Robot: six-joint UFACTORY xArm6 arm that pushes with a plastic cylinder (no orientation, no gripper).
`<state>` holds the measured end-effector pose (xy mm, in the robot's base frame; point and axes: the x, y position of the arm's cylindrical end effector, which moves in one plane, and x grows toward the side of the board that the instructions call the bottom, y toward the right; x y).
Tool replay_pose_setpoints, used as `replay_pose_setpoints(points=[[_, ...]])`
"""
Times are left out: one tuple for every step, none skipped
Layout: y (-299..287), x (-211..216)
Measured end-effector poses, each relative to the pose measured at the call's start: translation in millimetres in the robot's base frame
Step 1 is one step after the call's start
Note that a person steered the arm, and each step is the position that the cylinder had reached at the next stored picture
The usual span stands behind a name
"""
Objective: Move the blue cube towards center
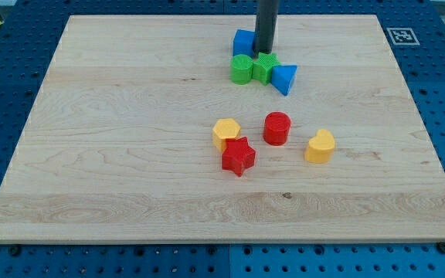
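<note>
The blue cube (243,41) sits near the board's top middle. My tip (264,51) stands right beside it, on its right side, partly hiding it. Just below are a green cylinder (242,69), a green star-like block (265,67) and a blue triangular block (284,78), packed close together. My tip is just behind the green star-like block.
Near the board's middle are a yellow hexagonal block (226,132), a red star (238,156), a red cylinder (276,127) and a yellow heart-like block (321,146). The wooden board (114,154) lies on a blue pegboard table. A marker tag (402,35) sits at the top right corner.
</note>
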<state>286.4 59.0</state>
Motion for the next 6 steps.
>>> replay_pose_setpoints(points=[[-2, -2], [-14, -7], [-37, -15], [-38, -15], [-69, -15], [-80, -15]])
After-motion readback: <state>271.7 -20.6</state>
